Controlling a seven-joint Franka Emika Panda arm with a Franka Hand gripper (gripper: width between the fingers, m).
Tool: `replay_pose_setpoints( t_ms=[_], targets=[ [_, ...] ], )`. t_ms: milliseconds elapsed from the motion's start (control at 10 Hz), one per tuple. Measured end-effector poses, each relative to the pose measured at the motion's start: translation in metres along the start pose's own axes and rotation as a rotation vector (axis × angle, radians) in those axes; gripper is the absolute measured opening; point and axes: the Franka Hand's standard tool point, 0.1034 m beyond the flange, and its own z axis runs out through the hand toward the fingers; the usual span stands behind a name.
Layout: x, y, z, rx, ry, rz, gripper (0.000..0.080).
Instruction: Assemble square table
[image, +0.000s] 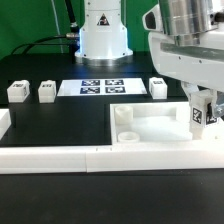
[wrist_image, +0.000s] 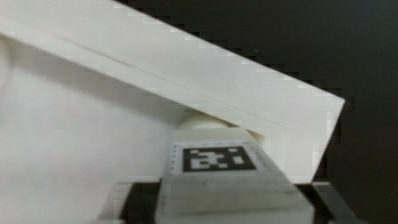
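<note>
The white square slab (image: 155, 128) lies on the black table, with round sockets (image: 124, 114) showing at its corners on the exterior view's left. My gripper (image: 199, 120) is shut on a white tagged leg block (image: 196, 115) and holds it upright over the slab's corner on the exterior view's right. In the wrist view the leg block (wrist_image: 217, 165) sits between my dark fingers (wrist_image: 329, 205), its end over the corner inside the raised rim (wrist_image: 214, 85). Three more leg blocks (image: 17, 92), (image: 46, 92), (image: 158, 87) lie on the table behind the slab.
The marker board (image: 100, 87) lies in front of the robot base (image: 102, 35). A long white border bar (image: 90, 158) runs along the front, and a short one (image: 4, 124) sits at the exterior view's left.
</note>
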Motion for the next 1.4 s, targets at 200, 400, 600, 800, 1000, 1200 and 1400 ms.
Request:
replay_pose_setpoints(
  t_ms=[200, 400, 600, 800, 1000, 1200, 1400],
  targets=[
    [0.0004, -0.0004, -0.0002, 0.009, -0.023, 0.202, 0.0291],
    [0.0000, -0.0007, 0.0006, 0.024, -0.060, 0.481, 0.0291],
    [0.0001, -0.0040, 0.0004, 0.048, -0.062, 0.650, 0.0291],
    [0.0015, -0.0056, -0.0006, 0.057, -0.056, 0.728, 0.0291],
    [0.0032, -0.0062, -0.0015, 0.063, -0.044, 0.762, 0.0291],
    [0.0019, -0.0056, -0.0003, 0.060, -0.044, 0.754, 0.0474],
    [-0.0026, -0.0081, -0.0039, 0.068, -0.046, 0.738, 0.0588]
  ],
)
